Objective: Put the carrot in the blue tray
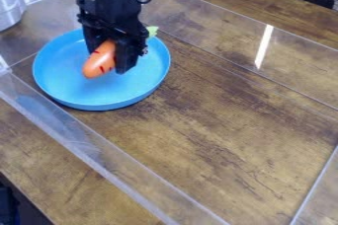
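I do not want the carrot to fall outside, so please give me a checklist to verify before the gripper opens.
1. Gripper shut on the carrot: ok, the orange body sticks out between the black fingers.
2. Carrot above the blue tray, not over the rim: ok, it hangs over the tray's inner area.
3. Landing area in the tray free of other things: ok for the visible blue floor; the part under the gripper is hidden.
4. Carrot low enough to touch the tray floor: cannot tell from this single view.
5. Tray flat on the wooden table: ok.
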